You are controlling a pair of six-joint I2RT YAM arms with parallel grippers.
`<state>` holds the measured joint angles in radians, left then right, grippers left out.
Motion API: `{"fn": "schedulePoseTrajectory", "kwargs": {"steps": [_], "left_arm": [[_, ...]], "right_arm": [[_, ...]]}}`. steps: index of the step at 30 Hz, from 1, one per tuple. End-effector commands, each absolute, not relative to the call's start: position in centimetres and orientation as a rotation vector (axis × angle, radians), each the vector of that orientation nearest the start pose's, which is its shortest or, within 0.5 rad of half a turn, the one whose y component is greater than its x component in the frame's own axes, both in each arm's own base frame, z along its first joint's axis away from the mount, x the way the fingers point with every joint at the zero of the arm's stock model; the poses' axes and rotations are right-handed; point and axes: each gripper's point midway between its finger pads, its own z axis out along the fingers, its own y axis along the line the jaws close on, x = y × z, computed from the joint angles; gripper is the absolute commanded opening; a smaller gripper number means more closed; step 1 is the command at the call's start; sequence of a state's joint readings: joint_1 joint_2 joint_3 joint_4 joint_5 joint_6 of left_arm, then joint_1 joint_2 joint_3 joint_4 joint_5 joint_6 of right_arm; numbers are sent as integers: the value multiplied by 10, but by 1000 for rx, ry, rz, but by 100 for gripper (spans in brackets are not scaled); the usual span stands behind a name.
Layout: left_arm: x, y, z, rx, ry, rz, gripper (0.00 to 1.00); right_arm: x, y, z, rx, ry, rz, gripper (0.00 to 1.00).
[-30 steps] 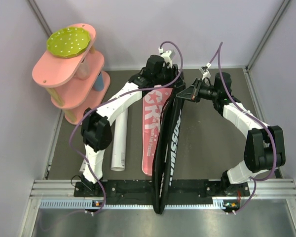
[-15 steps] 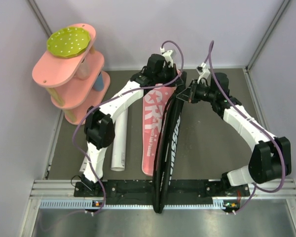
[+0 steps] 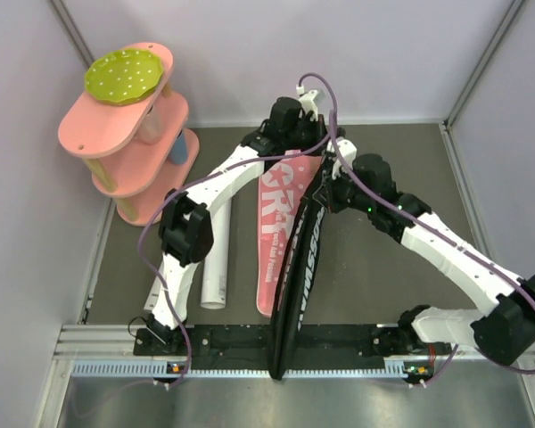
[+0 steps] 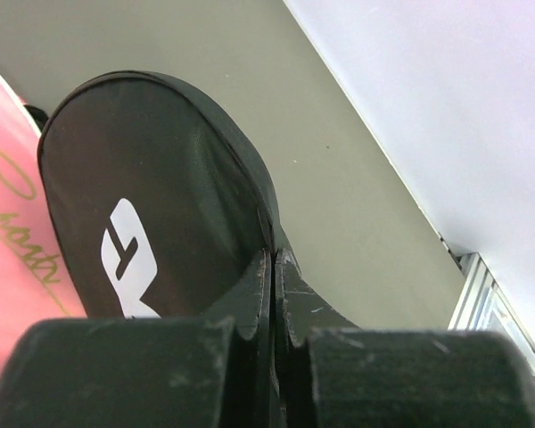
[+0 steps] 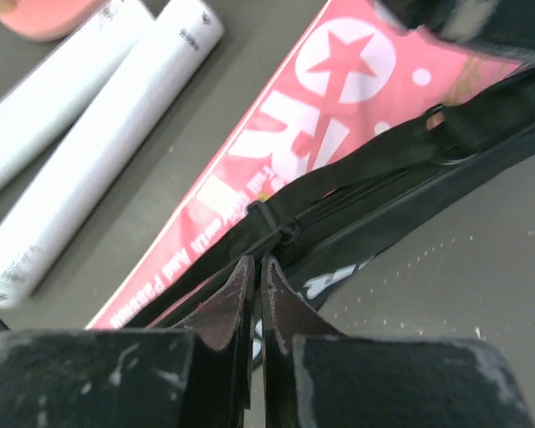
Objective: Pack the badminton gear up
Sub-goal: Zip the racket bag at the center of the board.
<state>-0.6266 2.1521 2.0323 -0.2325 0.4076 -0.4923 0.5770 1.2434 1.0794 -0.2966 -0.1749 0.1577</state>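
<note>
The racket-shaped bag lies open in the middle of the table. Its pink "SPORT" side (image 3: 272, 236) rests flat, while its black "CROSSWAY" side (image 3: 301, 259) stands up on edge. At the flap's far, rounded end (image 4: 160, 187), my left gripper (image 3: 314, 150) (image 4: 274, 267) is shut on the black rim. Partway down the raised edge, my right gripper (image 3: 325, 192) (image 5: 257, 267) is shut at the zipper slider (image 5: 281, 227), with the pull seemingly pinched between its fingers. Two long white tubes (image 3: 216, 259) (image 5: 98, 143) (image 5: 36, 102) lie left of the bag.
A pink tiered shelf (image 3: 129, 134) carrying a green dotted disc (image 3: 125, 73) stands at the back left by the wall. Purple walls close in the table on three sides. The metal rail (image 3: 89, 343) with the arm bases runs along the near edge.
My left gripper has closed on the black flap's far end. The right arm has slid down the raised edge toward the near side, and the flap has leaned slightly left.
</note>
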Motion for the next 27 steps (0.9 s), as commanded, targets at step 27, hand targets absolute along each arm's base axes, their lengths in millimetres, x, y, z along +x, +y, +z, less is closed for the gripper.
{"fn": "schedulePoseTrajectory", "kwargs": {"steps": [27], "left_arm": [[488,-441,284,429,1838,-1110,39]], "right_arm": [[8,347,203,-1232,1785,1140,0]]}}
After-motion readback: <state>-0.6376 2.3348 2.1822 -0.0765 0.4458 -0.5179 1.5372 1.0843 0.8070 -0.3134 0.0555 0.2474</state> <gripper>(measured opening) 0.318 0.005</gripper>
